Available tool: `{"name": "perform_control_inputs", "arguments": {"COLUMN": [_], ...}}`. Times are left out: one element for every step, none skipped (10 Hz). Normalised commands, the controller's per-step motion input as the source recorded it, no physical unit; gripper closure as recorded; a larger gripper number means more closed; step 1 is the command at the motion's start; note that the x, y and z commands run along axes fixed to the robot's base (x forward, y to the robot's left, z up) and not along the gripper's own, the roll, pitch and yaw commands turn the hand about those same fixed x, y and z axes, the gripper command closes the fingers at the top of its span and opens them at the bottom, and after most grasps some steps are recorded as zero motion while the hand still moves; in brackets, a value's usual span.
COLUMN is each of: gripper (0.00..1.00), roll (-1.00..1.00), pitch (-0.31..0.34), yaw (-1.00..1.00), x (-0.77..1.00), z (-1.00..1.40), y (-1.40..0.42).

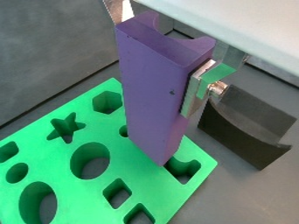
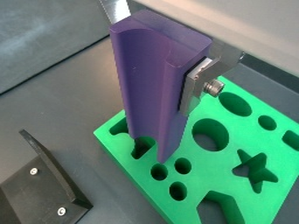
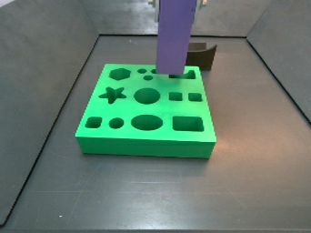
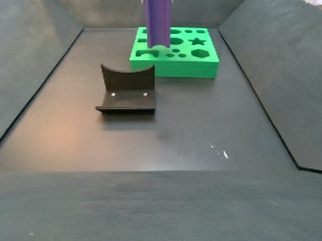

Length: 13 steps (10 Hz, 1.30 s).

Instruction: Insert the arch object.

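My gripper (image 1: 158, 52) is shut on the arch object (image 1: 152, 87), a tall purple block with a concave notch in its upper end, and holds it upright. One silver finger (image 1: 200, 89) presses its side; this also shows in a wrist view (image 2: 198, 83). The block's lower end is just above the green slab (image 1: 35, 166) with shaped holes, near the slab's edge that faces the fixture. It has not entered a hole. The block (image 3: 176, 36) and slab (image 3: 145, 132) show in both side views; in a side view the block (image 4: 158, 21) stands over the slab (image 4: 201, 61).
The dark fixture (image 4: 126, 89) stands on the dark floor beside the slab, also in view in a wrist view (image 1: 246, 122), a wrist view (image 2: 41, 188) and a side view (image 3: 201, 56). Dark walls ring the floor.
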Motion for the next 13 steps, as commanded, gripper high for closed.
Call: {"name": "perform_control_inputs", "arguments": {"gripper": [1.0,1.0,1.0,1.0,1.0,1.0,1.0,1.0,1.0,1.0,1.0,1.0,1.0], "roll": [0.02,0.01,0.0,0.0,0.0,0.0,0.0,0.0,0.0,0.0,-0.04,-0.06,-0.08], "pitch": [0.016,0.009,0.0,0.0,0.0,0.004,0.023,0.027,0.0,-0.039,-0.126,-0.174,-0.17], "yaw": [-0.04,-0.04,-0.04,-0.03,-0.1,-0.23,-0.25,-0.21,-0.13,0.0,0.08,0.18,0.19], "x": [0.15,0.15,0.03,0.06,0.15,0.26,0.44,0.49,0.35,0.17,0.0,-0.09,-0.07], "z": [-0.25,-0.24,-0.28,-0.29,-0.29,-0.27,-0.41,-0.41,-0.39,-0.42,-0.44,-0.43,-0.43], "y": [0.09,0.09,0.1,0.07,0.0,0.0,0.0,0.0,0.03,0.13,0.14,0.15,0.11]}}
